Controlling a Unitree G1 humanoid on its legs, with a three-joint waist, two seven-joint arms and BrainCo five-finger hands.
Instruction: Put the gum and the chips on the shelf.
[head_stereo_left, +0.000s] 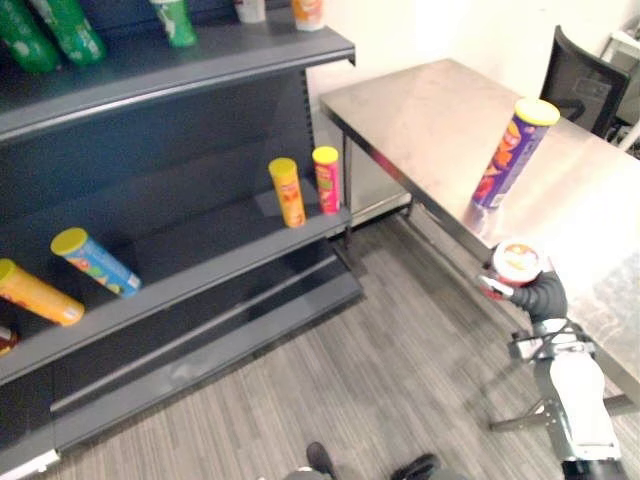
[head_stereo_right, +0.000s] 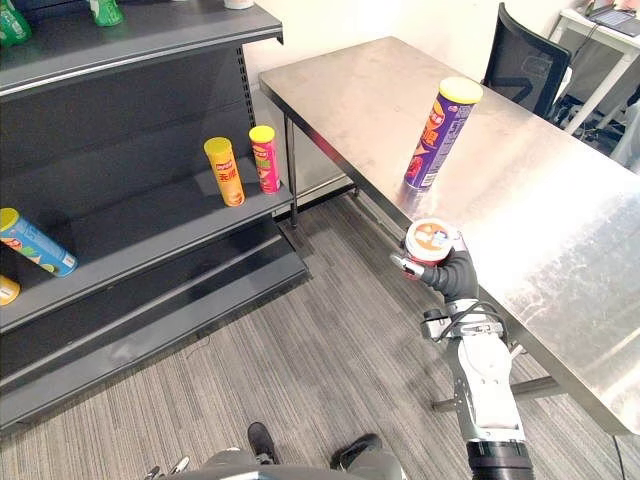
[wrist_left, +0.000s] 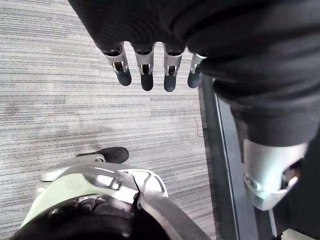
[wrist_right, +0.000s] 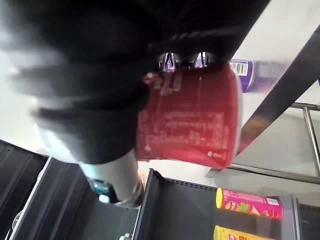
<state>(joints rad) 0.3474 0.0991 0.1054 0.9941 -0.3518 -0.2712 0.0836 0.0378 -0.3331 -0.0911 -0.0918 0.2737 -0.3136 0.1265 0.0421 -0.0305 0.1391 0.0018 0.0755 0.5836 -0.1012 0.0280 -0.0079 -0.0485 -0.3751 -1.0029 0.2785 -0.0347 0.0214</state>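
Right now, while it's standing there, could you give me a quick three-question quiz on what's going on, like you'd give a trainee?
1. True or false: the purple can lies on its side on the steel table.
2. What does the right hand hold?
3. Fill in: the yellow can and the pink can stand upright on the dark ____.

Key
1. False: the purple can stands upright on the table.
2. A red tub with a white lid, held just off the table's edge.
3. shelf
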